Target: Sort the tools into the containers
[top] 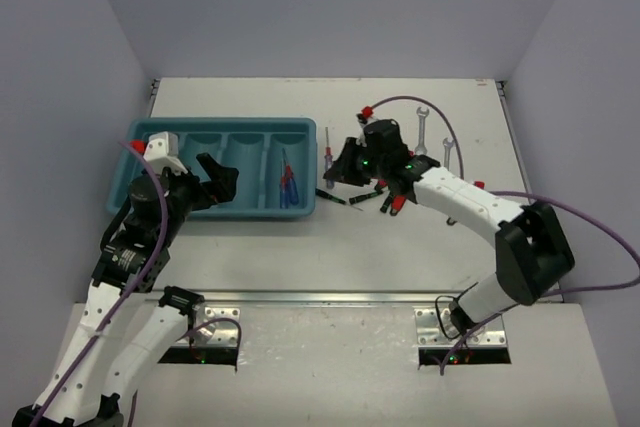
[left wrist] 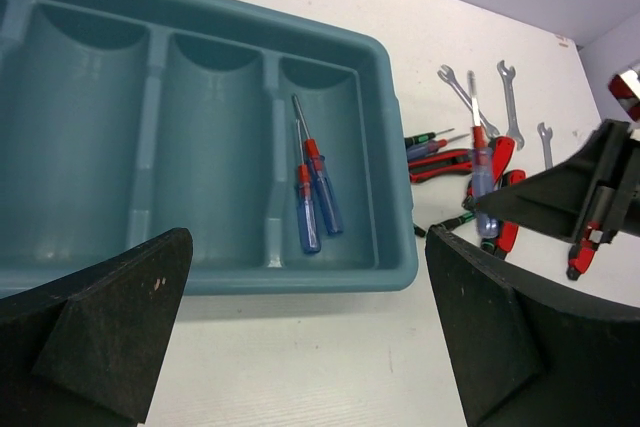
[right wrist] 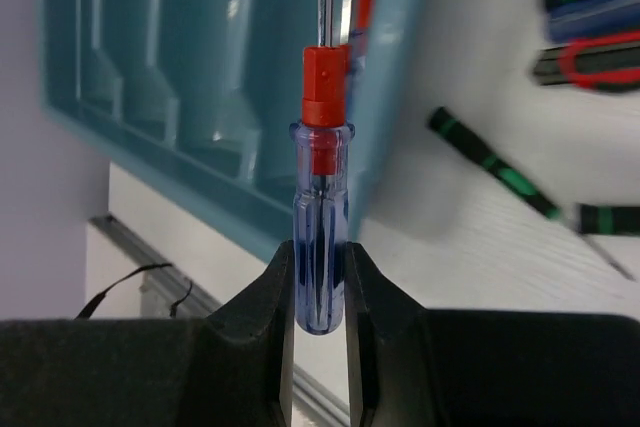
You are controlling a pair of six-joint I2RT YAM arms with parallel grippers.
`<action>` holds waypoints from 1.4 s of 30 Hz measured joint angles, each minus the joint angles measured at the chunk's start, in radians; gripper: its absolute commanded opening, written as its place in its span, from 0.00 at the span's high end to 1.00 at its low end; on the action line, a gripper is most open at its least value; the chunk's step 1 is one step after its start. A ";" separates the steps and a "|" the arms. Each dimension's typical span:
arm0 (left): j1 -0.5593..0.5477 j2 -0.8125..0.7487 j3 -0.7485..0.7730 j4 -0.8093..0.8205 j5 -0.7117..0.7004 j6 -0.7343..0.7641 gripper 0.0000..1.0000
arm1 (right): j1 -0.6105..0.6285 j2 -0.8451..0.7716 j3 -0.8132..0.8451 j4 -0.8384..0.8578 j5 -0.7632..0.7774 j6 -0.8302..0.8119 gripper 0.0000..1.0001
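R pincer [right wrist: 320, 287] clamped tight on blue/red screwdriver [right wrist: 320, 177], handle end btwn fingers, shaft pointing ahead; teal tray [right wrist: 400, 67] just beyond tip; black-green screwdrivers [right wrist: 500, 172] on table ahead, off to one side; L pincer [top: 220, 182] gaping wide, empty, over tray; two blue/red screwdrivers [left wrist: 315, 197] in end compartment just ahead of it.

White tabletop [top: 330, 247], plain pale lavender walls [top: 330, 7] on three sides, even light
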 measured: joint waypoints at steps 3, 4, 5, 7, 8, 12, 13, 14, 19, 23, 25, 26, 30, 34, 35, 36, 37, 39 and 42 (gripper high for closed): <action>0.000 0.009 0.000 0.000 -0.001 0.000 0.00 | 0.077 0.117 0.121 0.022 -0.031 0.018 0.98; 0.000 0.011 0.000 0.000 -0.001 0.000 0.00 | 0.093 0.148 0.156 0.023 -0.036 0.026 0.98; 0.000 0.013 0.000 0.000 -0.001 0.000 0.00 | 0.102 0.178 0.187 0.021 -0.038 0.035 0.97; 0.000 0.014 0.000 0.000 -0.001 0.000 0.00 | 0.107 0.238 0.243 0.021 -0.032 0.045 0.87; 0.000 0.015 0.000 0.000 -0.001 0.000 0.00 | 0.106 0.269 0.268 0.018 -0.027 0.050 0.61; 0.000 0.014 0.000 0.000 -0.001 0.000 0.00 | 0.105 0.361 0.337 -0.025 -0.015 0.060 0.28; 0.000 0.014 0.000 0.000 -0.002 0.000 0.00 | 0.105 0.377 0.351 -0.036 -0.013 0.061 0.26; 0.000 0.014 0.000 0.000 -0.003 0.000 0.00 | 0.106 0.387 0.361 -0.048 -0.012 0.058 0.25; 0.000 0.013 0.000 0.000 -0.005 0.000 0.00 | 0.106 0.368 0.372 -0.108 0.024 0.034 0.06; -0.001 0.013 0.000 0.000 -0.004 0.000 0.00 | 0.089 0.291 0.370 -0.197 0.130 0.000 0.01; -0.001 0.013 0.000 0.000 -0.004 0.000 0.00 | 0.060 0.231 0.363 -0.230 0.173 -0.007 0.01; -0.001 0.017 -0.001 0.001 0.002 0.000 0.00 | 0.037 0.194 0.350 -0.236 0.189 -0.010 0.01; -0.003 0.101 0.008 0.016 0.047 -0.005 0.00 | -0.090 -0.036 0.164 -0.265 0.235 -0.046 0.01; -0.102 0.376 0.135 0.010 0.057 -0.036 0.00 | -0.153 -0.267 -0.063 -0.321 0.329 -0.114 0.01; -0.152 0.474 0.192 0.006 0.041 -0.039 0.00 | -0.150 -0.330 -0.114 -0.346 0.347 -0.124 0.01; -0.206 0.579 0.275 -0.005 0.029 -0.040 0.00 | -0.146 -0.401 -0.165 -0.374 0.366 -0.130 0.01; -0.239 0.659 0.325 0.014 0.027 -0.037 0.00 | -0.143 -0.452 -0.189 -0.400 0.383 -0.134 0.01; -0.299 0.817 0.424 0.042 0.026 -0.030 0.03 | -0.138 -0.552 -0.234 -0.447 0.416 -0.143 0.01; -0.332 1.091 0.722 -0.075 0.058 0.006 0.08 | -0.136 -0.757 -0.306 -0.465 0.471 -0.161 0.01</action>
